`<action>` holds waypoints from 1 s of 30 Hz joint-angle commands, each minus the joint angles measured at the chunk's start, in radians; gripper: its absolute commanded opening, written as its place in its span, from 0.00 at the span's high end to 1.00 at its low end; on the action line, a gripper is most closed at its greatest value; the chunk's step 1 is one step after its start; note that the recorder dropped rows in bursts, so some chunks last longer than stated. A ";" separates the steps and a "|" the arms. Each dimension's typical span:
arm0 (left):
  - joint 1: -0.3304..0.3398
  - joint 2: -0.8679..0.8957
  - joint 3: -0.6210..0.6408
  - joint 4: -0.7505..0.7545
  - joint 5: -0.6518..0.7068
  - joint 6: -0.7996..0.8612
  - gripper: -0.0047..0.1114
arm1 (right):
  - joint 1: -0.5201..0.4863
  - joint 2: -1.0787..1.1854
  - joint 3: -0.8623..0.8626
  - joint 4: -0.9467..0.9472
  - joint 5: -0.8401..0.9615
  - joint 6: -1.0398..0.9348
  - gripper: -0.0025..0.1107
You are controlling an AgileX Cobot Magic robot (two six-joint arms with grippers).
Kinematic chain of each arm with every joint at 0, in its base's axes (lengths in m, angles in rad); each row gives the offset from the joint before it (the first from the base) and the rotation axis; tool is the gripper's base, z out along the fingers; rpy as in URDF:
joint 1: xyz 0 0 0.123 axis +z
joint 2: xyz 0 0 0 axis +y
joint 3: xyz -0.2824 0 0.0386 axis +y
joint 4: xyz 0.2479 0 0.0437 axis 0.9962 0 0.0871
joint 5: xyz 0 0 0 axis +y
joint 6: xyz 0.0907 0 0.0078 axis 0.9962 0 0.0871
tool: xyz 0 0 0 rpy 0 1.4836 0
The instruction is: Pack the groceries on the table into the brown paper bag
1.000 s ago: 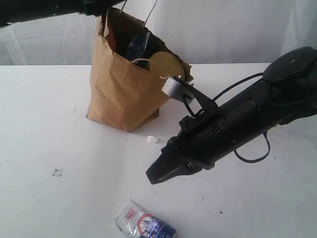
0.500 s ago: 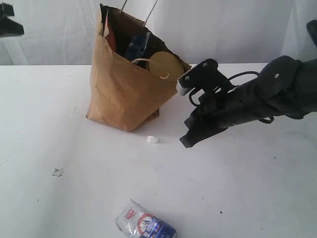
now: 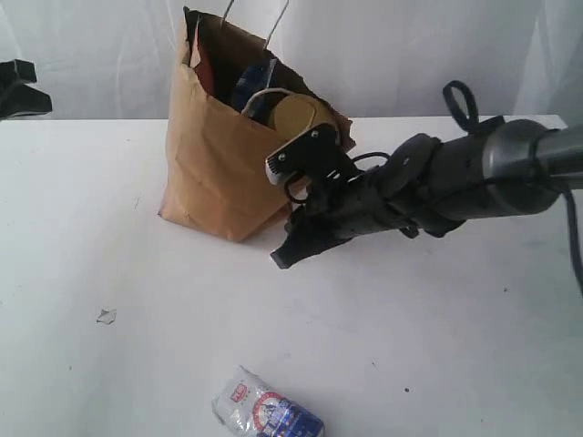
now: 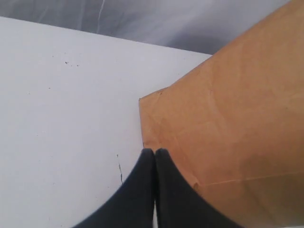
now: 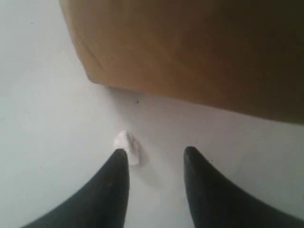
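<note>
The brown paper bag (image 3: 223,159) stands upright at the back of the table (image 3: 446,355); it also fills one side of the left wrist view (image 4: 228,123). A gold lid (image 3: 299,118), a blue pack (image 3: 255,84) and a red pouch (image 3: 202,64) show in its open mouth. A small white-blue packet (image 3: 267,414) lies on the table at the near edge. My right gripper (image 3: 283,259) hangs low beside the bag's foot, open and empty (image 5: 156,154). My left gripper (image 4: 154,151) is shut on nothing, pointing at the bag's lower corner.
A white scrap (image 5: 127,145) lies on the table by one right fingertip. Another small scrap (image 3: 107,316) lies at the left. A black part of the left arm (image 3: 18,89) shows at the far left edge. White cloth hangs behind the table.
My right arm moved back and down to the bag's foot and its jaws opened. The left arm drew back from above the bag to the far left.
</note>
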 commanded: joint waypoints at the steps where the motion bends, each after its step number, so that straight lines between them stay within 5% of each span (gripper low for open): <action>1: 0.002 -0.016 0.041 -0.023 -0.001 0.055 0.96 | 0.033 0.055 -0.047 0.033 0.023 -0.009 0.65; 11: 0.002 -0.016 0.062 -0.023 0.002 0.077 0.96 | 0.067 0.083 -0.071 0.033 -0.001 -0.005 0.65; 18: 0.002 -0.016 0.062 -0.023 0.006 0.094 0.96 | 0.067 0.158 -0.077 0.031 -0.009 -0.005 0.48; 30: 0.002 -0.016 0.062 -0.023 0.034 0.097 0.96 | 0.067 0.184 -0.077 0.027 -0.213 0.101 0.48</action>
